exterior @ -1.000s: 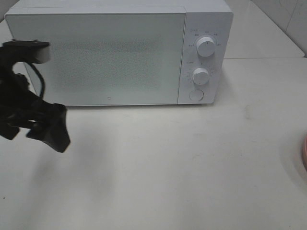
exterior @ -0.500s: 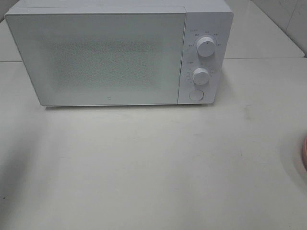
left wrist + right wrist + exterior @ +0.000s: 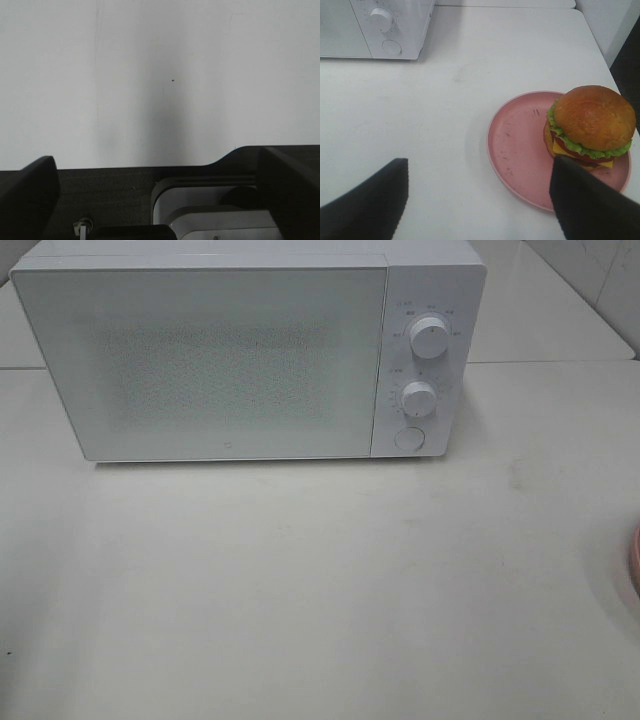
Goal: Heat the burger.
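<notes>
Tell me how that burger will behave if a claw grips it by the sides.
The burger is stacked in layers, so it may shear or shed its bun when squeezed. The bun looks glossy, likely slippery. It sits off-centre near the plate rim, so a push might tip the plate.

Burger (image 3: 592,127) on plate (image 3: 520,150), plate on table (image 3: 330,590), right of and before microwave (image 3: 230,350)

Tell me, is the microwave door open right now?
No, the microwave door sits shut and flush with the control panel, seen from the high camera.
</notes>
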